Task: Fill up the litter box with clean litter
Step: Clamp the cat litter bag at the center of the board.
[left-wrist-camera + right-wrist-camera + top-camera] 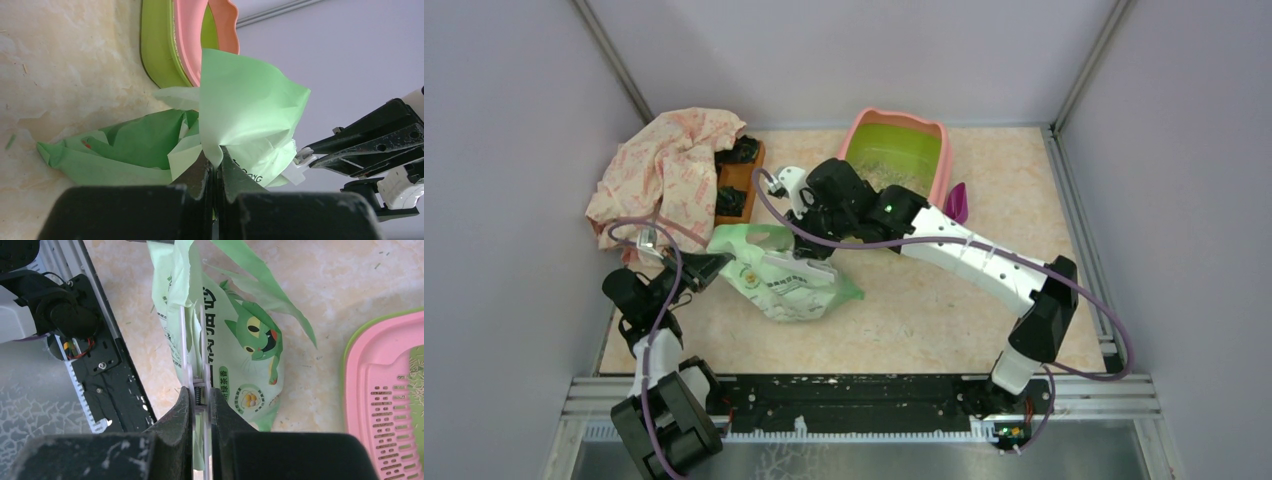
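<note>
Green-printed bag (789, 280) lies just before the litter box (943, 160); my left gripper (215, 161) pinches it and my right gripper (200, 391) holds the white clip on it. Sparse clean litter (879, 172) lies inside; open table (944, 310) fronts the box.

1. The litter box (943, 160) has a rounded pink rim, a slotted pink ledge and a lime-green inside. It sits flat at the far middle of the counter (984, 330).
2. The clean litter (886, 172) is a thin scatter of pale granules on the box's green floor.
</note>
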{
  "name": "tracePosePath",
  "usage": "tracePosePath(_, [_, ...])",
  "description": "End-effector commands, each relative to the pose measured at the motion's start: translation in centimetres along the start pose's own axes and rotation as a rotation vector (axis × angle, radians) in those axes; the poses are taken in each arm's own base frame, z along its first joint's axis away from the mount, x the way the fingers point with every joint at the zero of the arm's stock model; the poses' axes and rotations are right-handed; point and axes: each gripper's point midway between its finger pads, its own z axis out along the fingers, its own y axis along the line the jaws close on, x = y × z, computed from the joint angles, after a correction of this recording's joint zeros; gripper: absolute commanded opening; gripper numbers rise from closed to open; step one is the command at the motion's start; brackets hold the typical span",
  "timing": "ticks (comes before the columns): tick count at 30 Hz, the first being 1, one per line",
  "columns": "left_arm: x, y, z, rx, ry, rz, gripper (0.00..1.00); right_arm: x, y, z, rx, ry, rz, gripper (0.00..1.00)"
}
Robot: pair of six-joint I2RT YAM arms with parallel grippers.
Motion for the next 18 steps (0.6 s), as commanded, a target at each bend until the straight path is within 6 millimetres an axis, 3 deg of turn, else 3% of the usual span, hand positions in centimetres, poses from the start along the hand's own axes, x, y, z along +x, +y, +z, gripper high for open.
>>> tracePosePath(1, [-1.0, 0.1, -0.1, -0.005, -0.051, 0.044, 0.03, -3.4, 0.5, -1.1, 0.033, -0.128, 0.032, 0.00])
tracePosePath(18, [-0.9, 0.2, -0.1, -0.004, -0.052, 0.040, 0.03, -4.2, -0.7, -2.4, 0.119, -0.240, 0.066, 0.00])
